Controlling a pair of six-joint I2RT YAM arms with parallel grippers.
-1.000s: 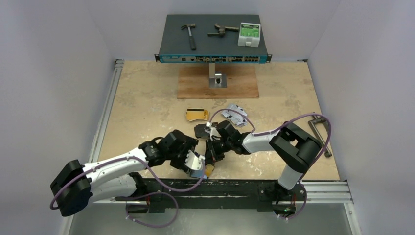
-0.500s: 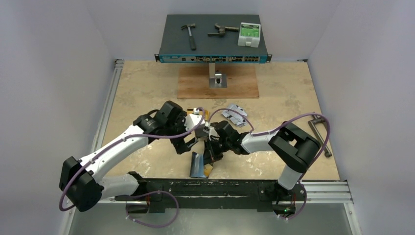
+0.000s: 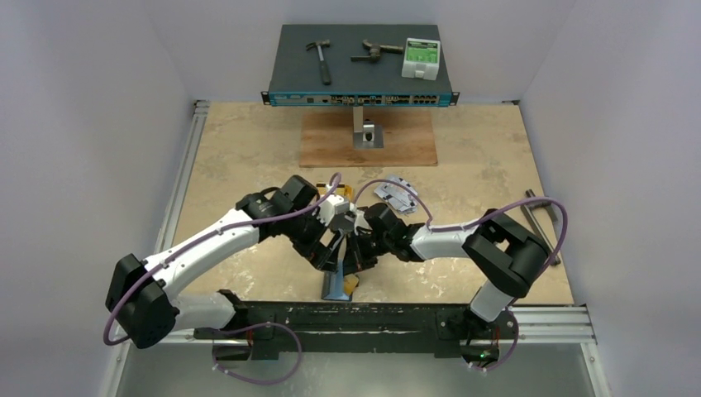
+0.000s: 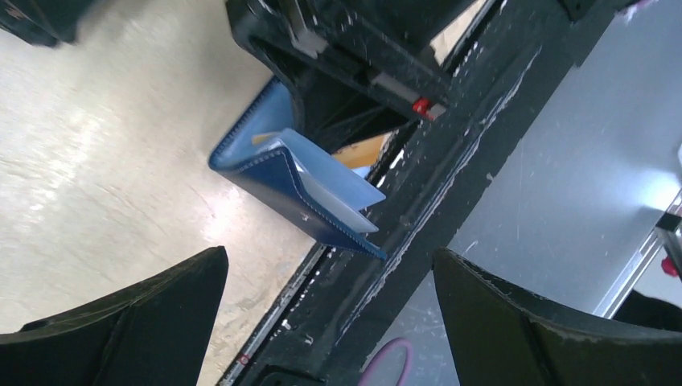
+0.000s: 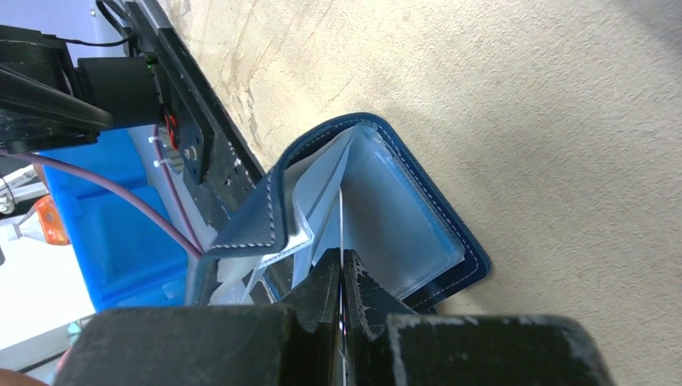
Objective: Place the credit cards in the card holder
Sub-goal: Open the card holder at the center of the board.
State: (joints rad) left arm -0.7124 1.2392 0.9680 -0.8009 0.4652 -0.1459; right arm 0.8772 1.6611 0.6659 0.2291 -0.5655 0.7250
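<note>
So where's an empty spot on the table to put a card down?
The table is bare left of the board, out to the left rail, and right of the board, back of the clamp. The middle is crowded: left gripper and right gripper at the holder, silver cards just behind.

The card holder (image 5: 386,217) is navy blue with pale stitching and frosted pale-blue sleeves — the table (image 5: 523,121) mottled beige.

Only a sliver of a gold-yellow card (image 4: 363,150) shows behind the card holder (image 4: 277,181) in the left wrist view; from above, the holder's upper half is hidden.
</note>
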